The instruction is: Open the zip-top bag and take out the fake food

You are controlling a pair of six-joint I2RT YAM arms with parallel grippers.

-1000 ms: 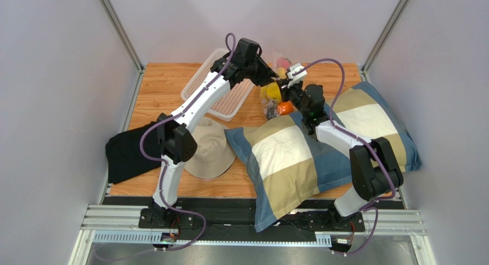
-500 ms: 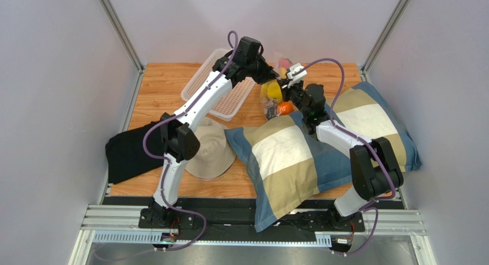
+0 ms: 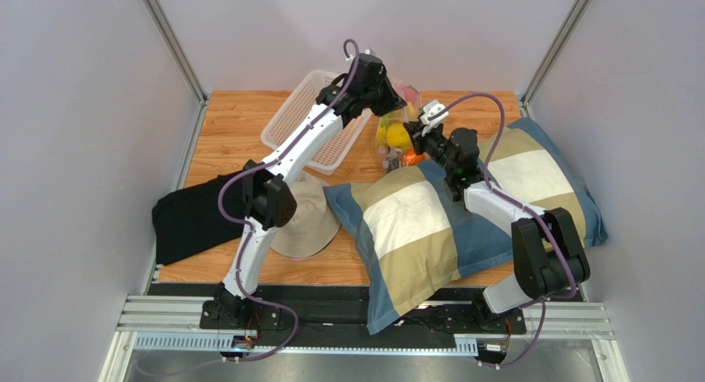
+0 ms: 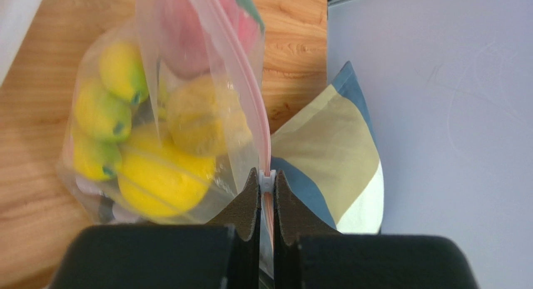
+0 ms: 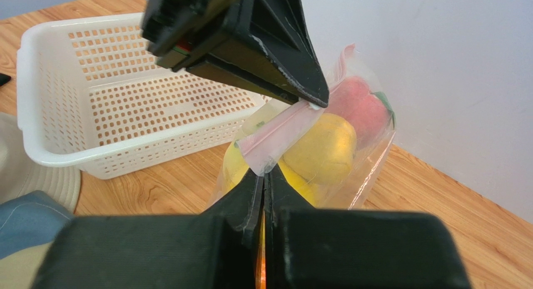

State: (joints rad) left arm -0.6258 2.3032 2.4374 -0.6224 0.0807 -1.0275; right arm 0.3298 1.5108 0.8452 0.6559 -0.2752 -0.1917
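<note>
Wooden table (image 3: 223,126): carries everything listed below.
Pillow (image 3: 414,225): blue, tan and cream patchwork, filling the right half of the table; the right arm reaches over it.
Black cloth (image 3: 186,221): folded, at the table's left edge.
Hat (image 3: 310,225): beige, brimmed, between the black cloth and the pillow.
Basket (image 3: 290,122): white plastic mesh, at the far left; the left arm crosses above it.
Zip-top bag (image 4: 187,114): clear and crinkly, held up between the two grippers over the far middle of the table, between the basket and the pillow's far edge. Whether its bottom touches the wood cannot be told.
Left gripper (image 4: 267,176): jaws pressed together on the bag's zip edge, with the slider between the tips; the bag's body hangs beyond and to the left of the fingers in the left wrist view.
Right gripper (image 5: 263,180): jaws pressed together on the lower end of the zip strip; the bag bulges just past the fingertips, with the left gripper's tips touching the strip above.
Fake food: all inside the bag.
- Yellow round fruit (image 4: 162,183): lowest, nearest the left jaws.
- Pale orange-yellow fruit (image 4: 200,114): just beside the strip.
- Green-tipped yellow pieces (image 4: 106,108): on the far side from the strip.
- Pink fruit (image 5: 360,108): at the end away from the jaws.
Zip strip (image 4: 244,83): pink, curving away from the left jaws.
Slider (image 4: 268,180): white, tiny, pinched.
</note>
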